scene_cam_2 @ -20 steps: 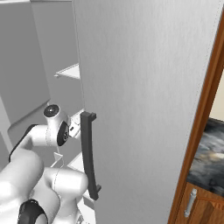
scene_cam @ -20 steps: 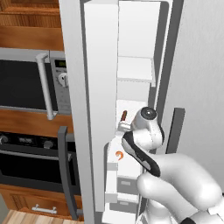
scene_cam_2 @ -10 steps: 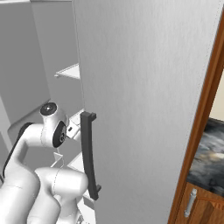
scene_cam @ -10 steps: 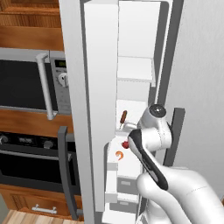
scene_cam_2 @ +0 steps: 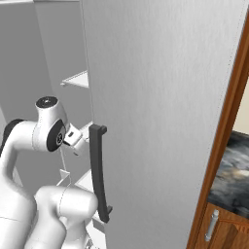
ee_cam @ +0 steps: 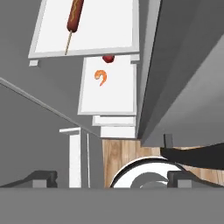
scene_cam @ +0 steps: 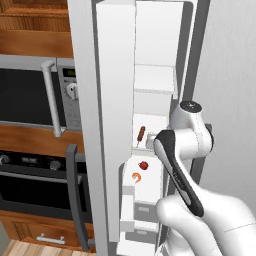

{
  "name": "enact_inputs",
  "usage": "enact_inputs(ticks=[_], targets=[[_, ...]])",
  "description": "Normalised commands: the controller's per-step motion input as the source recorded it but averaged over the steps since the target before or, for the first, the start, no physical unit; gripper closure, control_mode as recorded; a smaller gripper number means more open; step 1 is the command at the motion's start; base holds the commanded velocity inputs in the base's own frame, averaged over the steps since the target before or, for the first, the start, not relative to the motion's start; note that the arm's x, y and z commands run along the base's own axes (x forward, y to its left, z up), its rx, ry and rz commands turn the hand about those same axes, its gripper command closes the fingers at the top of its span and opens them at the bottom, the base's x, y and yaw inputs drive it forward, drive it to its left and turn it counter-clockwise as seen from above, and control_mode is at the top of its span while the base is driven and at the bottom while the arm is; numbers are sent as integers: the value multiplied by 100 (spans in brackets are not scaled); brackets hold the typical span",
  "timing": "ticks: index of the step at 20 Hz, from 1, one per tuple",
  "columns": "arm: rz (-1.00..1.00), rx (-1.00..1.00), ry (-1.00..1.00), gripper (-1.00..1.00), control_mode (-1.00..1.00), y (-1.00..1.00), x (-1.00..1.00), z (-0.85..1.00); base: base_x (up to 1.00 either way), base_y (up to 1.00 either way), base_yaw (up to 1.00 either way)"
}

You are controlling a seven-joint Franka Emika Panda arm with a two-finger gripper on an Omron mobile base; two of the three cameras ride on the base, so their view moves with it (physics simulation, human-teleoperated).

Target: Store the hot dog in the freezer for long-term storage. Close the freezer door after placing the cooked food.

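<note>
Closest to us, our gripper [ee_cam: 111,177] hangs with its jaws spread wide and nothing between them; its two dark fingertips [ee_cam: 41,176] stand far apart at the bottom of the hand view, over wooden floor [ee_cam: 118,153]. In the left base view our white arm [scene_cam: 182,170] reaches up from the lower right into the open freezer [scene_cam: 155,90], the wrist just beside the middle shelf. In the right base view the same arm [scene_cam_2: 46,133] sits left of the plain right door [scene_cam_2: 160,107], near its dark bar handle [scene_cam_2: 98,172].

Beyond the hand, a lower white shelf [ee_cam: 122,98] carries a small orange curved bit [ee_cam: 101,76], and a small red bit [ee_cam: 108,58] lies at that shelf's far edge. Farther in, the hot dog [ee_cam: 75,15] lies on the next shelf [ee_cam: 109,26], apart from our fingers, a thin stick pointing out of its near end. The left base view shows it [scene_cam: 141,134] on the middle shelf, just left of the wrist.

The freezer door [scene_cam: 100,125] stands open, its white inner side facing the compartment. Past it we see a microwave [scene_cam: 35,95] above an oven [scene_cam: 40,185]
</note>
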Motion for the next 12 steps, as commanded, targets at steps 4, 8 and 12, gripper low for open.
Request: enact_inputs(ticks=[4,8,12], targets=[[5,-2,0,-100,-100,-8,-87,28,0,0,0],[13,-9,-2,-100,-100,-44,-62,27,0,0,0],[14,-18,-4,-100,-100,-27,-50,28,0,0,0]])
